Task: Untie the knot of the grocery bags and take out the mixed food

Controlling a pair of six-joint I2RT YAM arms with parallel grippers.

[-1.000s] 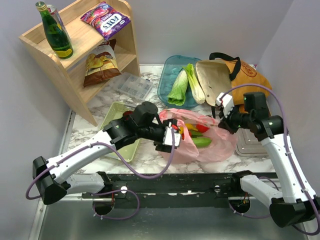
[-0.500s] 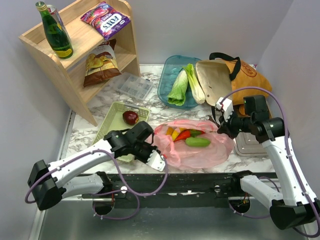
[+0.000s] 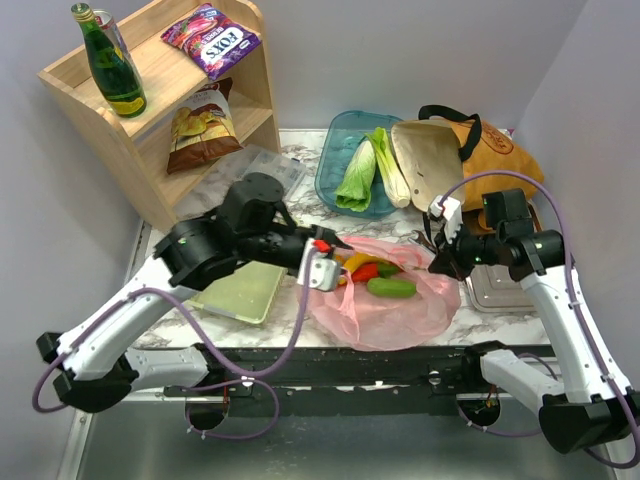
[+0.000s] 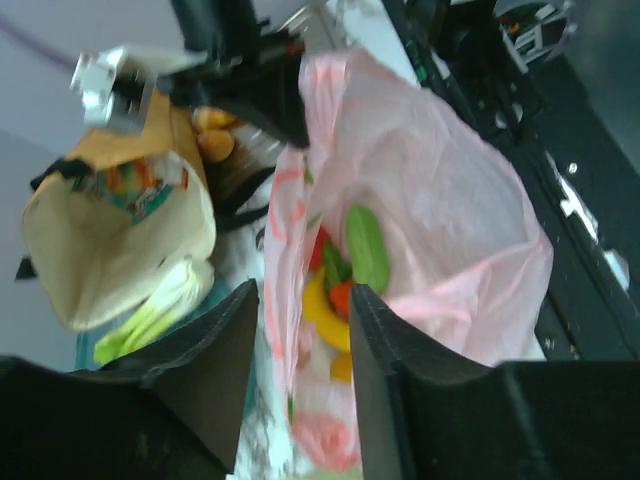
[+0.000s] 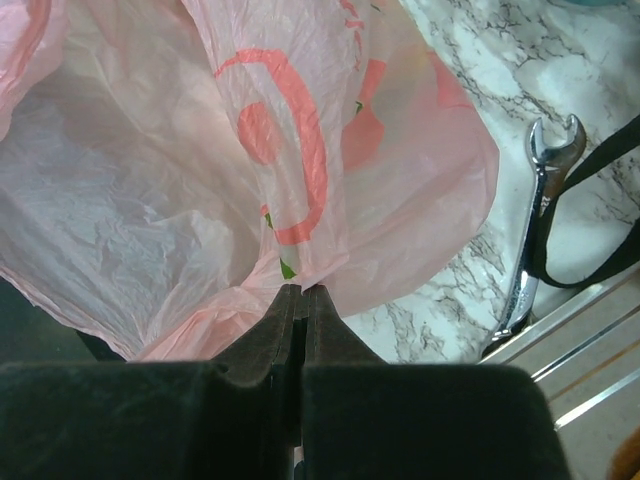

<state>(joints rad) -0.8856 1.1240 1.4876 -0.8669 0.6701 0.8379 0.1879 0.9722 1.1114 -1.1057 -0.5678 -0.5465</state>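
Your right end effector (image 5: 300, 292) has its fingers pressed together on a fold of the pink plastic bag (image 3: 385, 312), at the bag's right rim. Your left end effector (image 4: 300, 330) is at the bag's left rim with its fingers apart. In the left wrist view the rim runs through the gap between them, but I cannot tell whether either finger touches the film.

The top of the bag stands open between the two end effectors. Inside it lie a green cucumber-like piece (image 3: 392, 287), a red piece (image 3: 365, 271) and a yellow piece (image 3: 352, 262), all close together toward the bag's left side.

The bag rests on a white marble-pattern worktop (image 3: 300, 205). A chrome spanner (image 5: 535, 215) lies on the worktop just right of the bag, with a black strap (image 5: 590, 200) crossing beside it. Behind the bag sits a teal tray (image 3: 335, 140) holding pale-green leafy vegetables (image 3: 358, 175). Behind and to the right of the bag lies the mustard-orange tote (image 3: 492, 150), on its side with its pale lining showing.

A light green tray (image 3: 245, 292) lies left of the bag, partly under your left arm. A clear lidded container (image 3: 497, 290) sits to the bag's right. Far behind and left of the bag, a wooden shelf (image 3: 100, 130) carries a green bottle (image 3: 108, 62), a purple FOX'S packet (image 3: 212, 38) and a brown crisp packet (image 3: 200, 125). A clear compartment box (image 3: 268, 168) lies at its foot. Plain lilac-grey walls close in the worktop.
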